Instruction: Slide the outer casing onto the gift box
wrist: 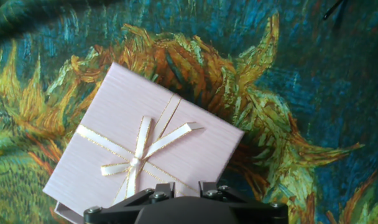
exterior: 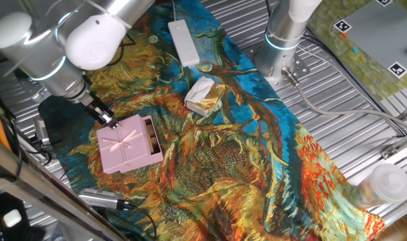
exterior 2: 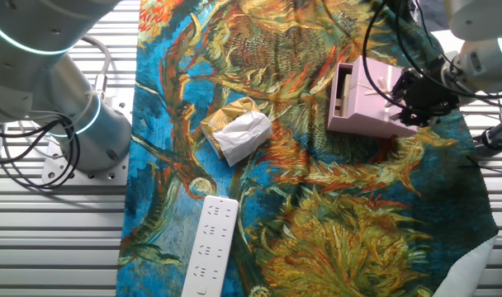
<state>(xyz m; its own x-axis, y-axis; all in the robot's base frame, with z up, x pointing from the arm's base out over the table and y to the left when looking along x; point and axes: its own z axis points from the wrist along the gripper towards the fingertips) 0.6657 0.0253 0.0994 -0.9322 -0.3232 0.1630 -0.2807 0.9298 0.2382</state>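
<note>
The outer casing (exterior: 125,147) is a flat pale-pink sleeve with a ribbon bow, lying on the painted cloth at the left. The gift box (exterior: 150,136) sits partly inside it, its brown-lined end poking out of the sleeve's right opening. From the other side, the casing (exterior 2: 376,99) shows the gift box (exterior 2: 343,89) at its left opening. My gripper (exterior: 111,123) is at the sleeve's far-left top corner, its narrow tips together with nothing held, and it is hovering above the casing's corner. The hand view looks down on the casing (wrist: 145,146), with the gripper (wrist: 188,190) at the bottom edge.
A cream-and-gold wrapped lump (exterior: 205,96) lies mid-cloth, and a long white bar (exterior: 183,41) lies beyond it. A second arm's base (exterior: 284,40) stands at the back right. A metal cylinder (exterior: 103,199) lies near the cloth's front-left edge. A clear cup (exterior: 385,184) is at the right.
</note>
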